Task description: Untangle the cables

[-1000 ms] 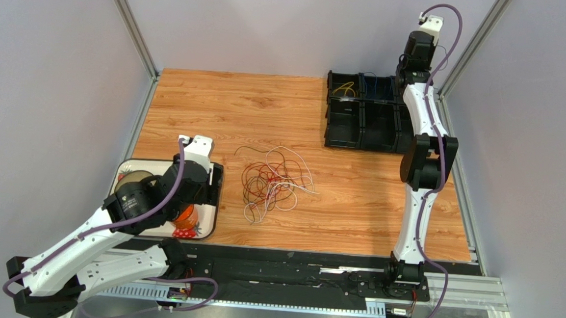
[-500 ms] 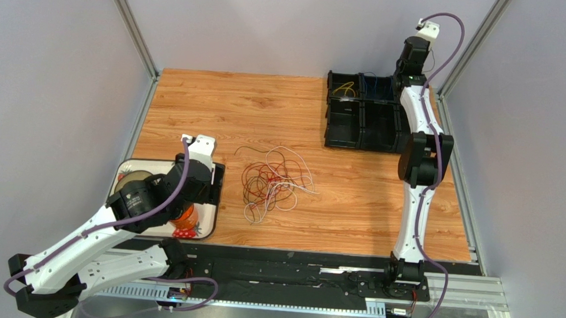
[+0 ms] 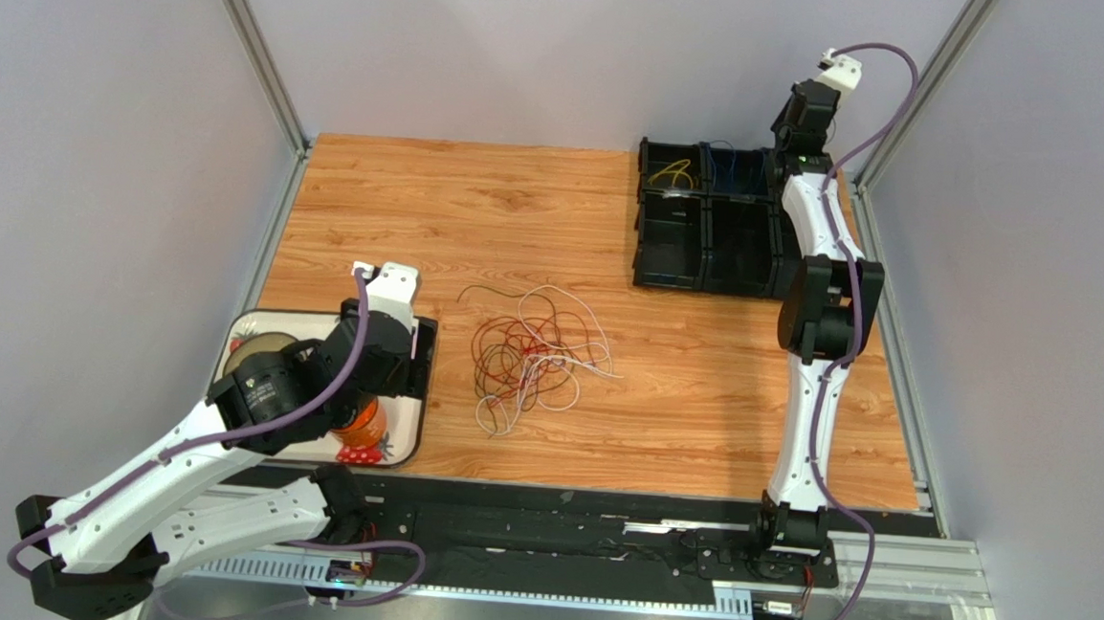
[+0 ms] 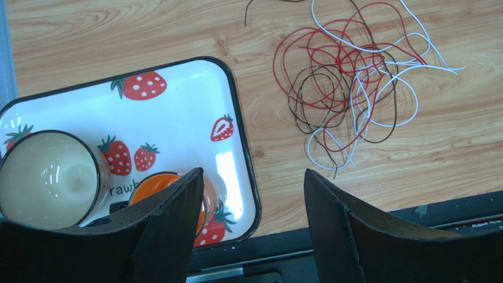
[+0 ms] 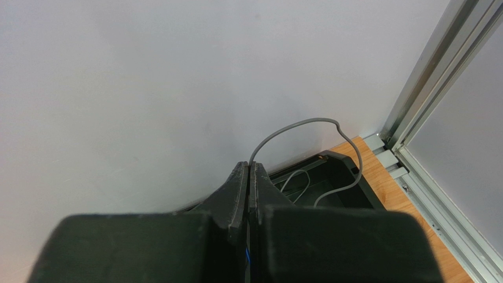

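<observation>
The cables (image 3: 534, 355) lie in a loose tangle of red, white and dark brown loops on the wooden table; they also show in the left wrist view (image 4: 354, 88). My left gripper (image 4: 252, 177) is open and empty, held above the right edge of the strawberry tray (image 4: 177, 94), left of the tangle. My right gripper (image 5: 248, 166) is shut on a thin grey cable (image 5: 295, 127) and raised high at the back right (image 3: 792, 128). The grey cable arches up and hangs down into a black bin (image 5: 336, 177).
Black bins (image 3: 706, 241) stand at the back right; one holds a yellow cable (image 3: 674, 174). The tray (image 3: 409, 388) at the front left carries a pale bowl (image 4: 50, 177) and an orange cup (image 4: 159, 184). Walls and metal posts enclose the table.
My right wrist has shifted slightly over the back bins, still holding the grey cable. The left arm has barely moved. The tangle has not moved.
</observation>
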Available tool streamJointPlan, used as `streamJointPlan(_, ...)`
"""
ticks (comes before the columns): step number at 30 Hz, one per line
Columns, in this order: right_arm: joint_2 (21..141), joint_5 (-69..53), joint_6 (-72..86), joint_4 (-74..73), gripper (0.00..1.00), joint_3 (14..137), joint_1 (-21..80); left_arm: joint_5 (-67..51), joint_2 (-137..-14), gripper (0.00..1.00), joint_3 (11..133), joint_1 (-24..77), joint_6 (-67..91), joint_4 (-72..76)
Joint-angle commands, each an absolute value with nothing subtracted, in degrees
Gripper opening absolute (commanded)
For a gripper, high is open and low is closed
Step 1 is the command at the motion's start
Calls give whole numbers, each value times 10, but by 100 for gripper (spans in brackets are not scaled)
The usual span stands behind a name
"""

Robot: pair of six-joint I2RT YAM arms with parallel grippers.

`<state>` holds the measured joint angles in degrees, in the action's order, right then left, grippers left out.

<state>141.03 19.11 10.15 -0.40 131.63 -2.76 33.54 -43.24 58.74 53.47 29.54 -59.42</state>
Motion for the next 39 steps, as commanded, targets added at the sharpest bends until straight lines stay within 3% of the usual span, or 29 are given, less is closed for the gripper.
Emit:
streamJointPlan(1,1392,191,120,29,0,1297,-34,344,-431,71,590,533,295,-596)
streamJointPlan(4,1388,185,118,20,14,1295,-37,343,-430,71,590,533,294,-595)
streamJointPlan(5,1387,183,121,11,32,1297,-39,343,-430,71,590,533,294,-595)
streamJointPlan(6,1386,184,123,5,38,1299,-40,345,-432,71,590,533,294,-595)
streamJointPlan(8,1379,185,128,2,49,1298,-42,345,-431,71,591,533,295,-596)
streamJointPlan(11,1370,195,136,-29,56,1302,-44,345,-429,71,590,533,296,-597)
streamJointPlan(24,1267,192,195,-93,58,1219,-38,342,-415,70,591,533,294,-594)
streamJointPlan(28,1203,236,230,-165,68,1178,-21,341,-410,71,591,533,293,-594)
streamJointPlan(31,1167,244,259,-234,70,1144,-11,345,-403,71,590,533,295,-594)
streamJointPlan(39,1018,242,221,-304,64,1001,50,332,-394,79,588,533,293,-591)
